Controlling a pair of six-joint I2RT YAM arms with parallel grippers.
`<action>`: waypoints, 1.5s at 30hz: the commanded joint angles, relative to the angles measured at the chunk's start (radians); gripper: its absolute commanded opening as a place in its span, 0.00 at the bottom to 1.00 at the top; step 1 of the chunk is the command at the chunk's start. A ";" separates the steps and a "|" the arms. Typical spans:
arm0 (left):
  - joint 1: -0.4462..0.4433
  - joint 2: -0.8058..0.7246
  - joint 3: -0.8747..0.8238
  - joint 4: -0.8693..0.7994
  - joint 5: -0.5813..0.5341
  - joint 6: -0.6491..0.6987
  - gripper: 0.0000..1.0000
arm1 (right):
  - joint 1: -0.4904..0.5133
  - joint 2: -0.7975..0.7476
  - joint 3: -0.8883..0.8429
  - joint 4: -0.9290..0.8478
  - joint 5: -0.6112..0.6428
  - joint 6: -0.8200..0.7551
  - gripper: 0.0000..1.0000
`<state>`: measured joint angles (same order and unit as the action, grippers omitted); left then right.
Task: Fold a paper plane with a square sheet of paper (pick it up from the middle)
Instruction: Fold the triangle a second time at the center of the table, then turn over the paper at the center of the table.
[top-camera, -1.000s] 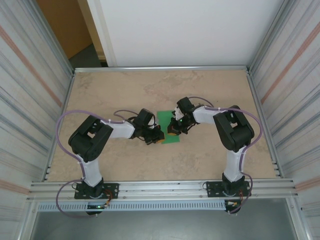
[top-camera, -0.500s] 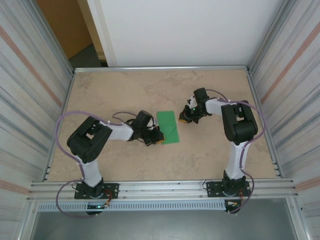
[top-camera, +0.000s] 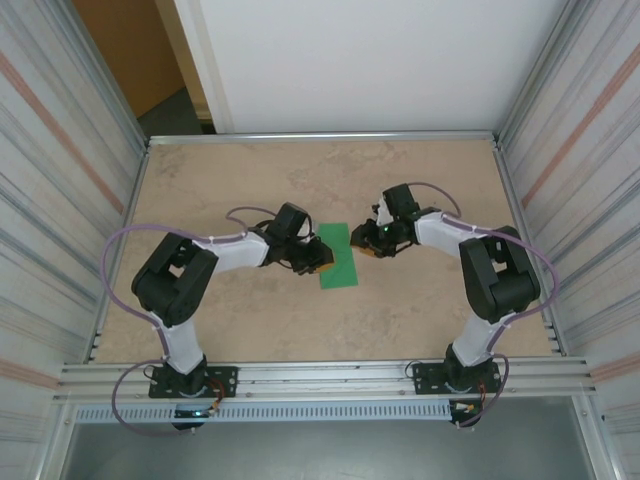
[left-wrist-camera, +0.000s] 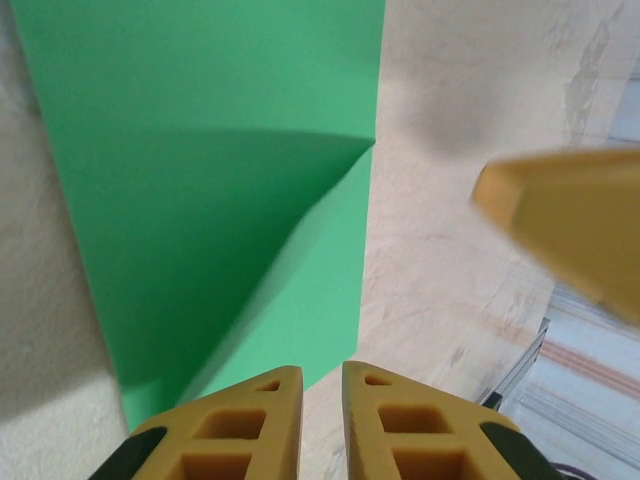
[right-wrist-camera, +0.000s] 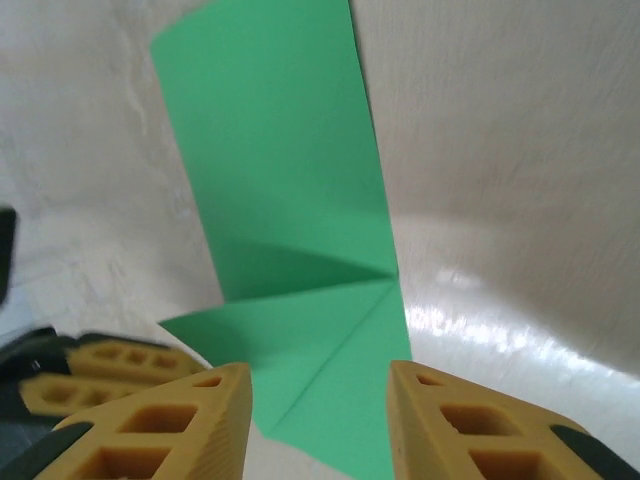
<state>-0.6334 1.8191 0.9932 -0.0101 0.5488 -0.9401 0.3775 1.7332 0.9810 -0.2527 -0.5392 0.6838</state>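
The square sheet of paper (top-camera: 340, 266) lies on the table, bright green and folded into a long narrow rectangle. A triangular flap is creased at one end (right-wrist-camera: 330, 330), so it does not have the shape of a paper plane. My left gripper (top-camera: 322, 262) sits at the sheet's left edge. In the left wrist view its jaws (left-wrist-camera: 322, 372) stand a narrow gap apart over bare table, just off the paper's (left-wrist-camera: 220, 180) corner. At the sheet's upper right edge my right gripper (top-camera: 363, 244) is partly open, and its jaws (right-wrist-camera: 320, 375) straddle the flap end without touching it.
The beige tabletop (top-camera: 250, 180) is bounded by striped curtains on the left (top-camera: 60, 200) and right (top-camera: 590, 200). An aluminium rail (top-camera: 320, 372) runs along the near edge. The right gripper's yellow finger (left-wrist-camera: 570, 220) shows blurred in the left wrist view.
My right gripper pulled away to the right, then came back to the paper's right edge and opened. The left gripper shifted slightly farther along the left edge and parted its jaws a little.
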 joint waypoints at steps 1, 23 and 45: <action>0.008 0.040 0.033 0.007 -0.030 0.006 0.18 | 0.025 -0.006 -0.038 0.047 -0.039 0.094 0.40; 0.042 0.101 -0.042 0.064 -0.097 -0.099 0.14 | 0.064 0.087 0.003 0.061 -0.023 0.178 0.32; 0.042 0.111 -0.059 0.072 -0.094 -0.133 0.11 | 0.092 0.121 0.044 0.064 -0.074 0.121 0.25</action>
<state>-0.5907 1.9007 0.9550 0.1177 0.4854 -1.0630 0.4595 1.8473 1.0046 -0.1864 -0.5842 0.8318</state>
